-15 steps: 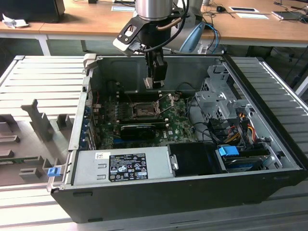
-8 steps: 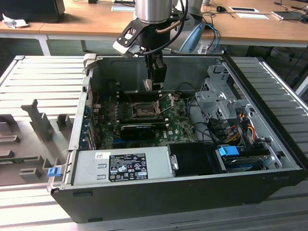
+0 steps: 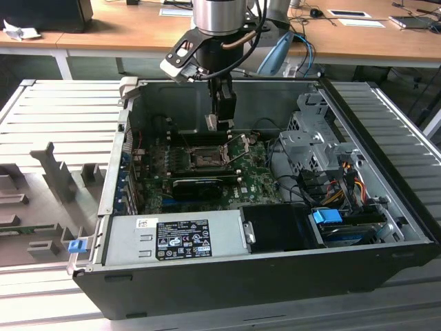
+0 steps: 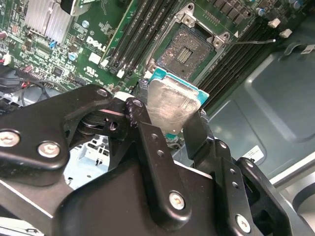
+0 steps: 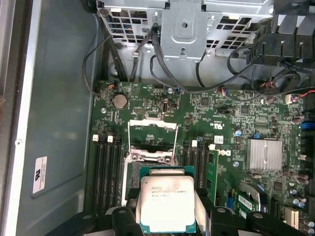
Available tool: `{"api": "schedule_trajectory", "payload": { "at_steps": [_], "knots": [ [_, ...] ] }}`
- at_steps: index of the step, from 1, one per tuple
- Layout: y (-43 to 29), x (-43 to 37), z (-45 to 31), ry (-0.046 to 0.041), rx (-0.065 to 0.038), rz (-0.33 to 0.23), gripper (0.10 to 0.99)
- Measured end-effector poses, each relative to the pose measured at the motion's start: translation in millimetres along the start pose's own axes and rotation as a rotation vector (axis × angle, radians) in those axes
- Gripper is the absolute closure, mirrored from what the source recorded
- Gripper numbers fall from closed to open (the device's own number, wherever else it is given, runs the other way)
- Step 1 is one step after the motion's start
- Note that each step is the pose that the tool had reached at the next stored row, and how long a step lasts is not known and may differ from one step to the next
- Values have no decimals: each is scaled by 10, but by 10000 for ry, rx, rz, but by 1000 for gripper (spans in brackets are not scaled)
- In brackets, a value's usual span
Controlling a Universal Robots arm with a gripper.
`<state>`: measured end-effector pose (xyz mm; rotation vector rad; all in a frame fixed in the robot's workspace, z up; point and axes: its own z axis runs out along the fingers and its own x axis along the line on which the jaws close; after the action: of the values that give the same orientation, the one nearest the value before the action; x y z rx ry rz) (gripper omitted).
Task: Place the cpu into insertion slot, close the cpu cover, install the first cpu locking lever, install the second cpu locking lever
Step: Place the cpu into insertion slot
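- Gripper (image 3: 219,125) hangs from the arm in the upper centre of the exterior view and reaches down into the open pc case (image 3: 275,283).
- Fingers (image 4: 147,132) are drawn in on the cpu (image 4: 170,104) and clamp it by two opposite edges. Gap betw. them is just the chip's width.
- The cpu shows in both wrist views, pale silvery face toward the cams, teal edge around it. It sits betw. the black fingertips, clear of the board.
- In the exterior view the cpu (image 3: 212,123) is a small pale patch at the gripper tip, above the board and just behind the insertion slot (image 3: 205,158).
- Insertion slot is empty: the second wrist view shows its dark contact field (image 4: 187,51) bare, w/ the held chip near it but apart.
- Cpu cover (image 4: 212,31) stands open at the slot's edge, not down over it.
- Thin metal levers (image 3: 239,146) stick up just beside the slot, on the exterior view's right of it.
- Green circuit board (image 3: 258,183) lies flat in the case, mid frame. Long black memory slots (image 4: 140,37) run on both sides of the socket.
- Finned heat sink (image 5: 265,154) sits on the board, well apart from the slot.
- Grey power supply (image 3: 172,238) w/ a label fills the case's lower left in the exterior view. Drive cage (image 3: 310,138) and cable bundle are at the case's right.
- Wooden desk (image 3: 103,31) runs across the top of the frame, behind the case.
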<state>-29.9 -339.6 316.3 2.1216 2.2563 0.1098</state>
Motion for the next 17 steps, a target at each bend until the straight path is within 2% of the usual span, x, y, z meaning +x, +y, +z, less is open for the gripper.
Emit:
{"api": "schedule_trajectory", "payload": {
  "at_steps": [17],
  "knots": [
    [-6,0,30,-15,-4,211,557]
  ]
}}
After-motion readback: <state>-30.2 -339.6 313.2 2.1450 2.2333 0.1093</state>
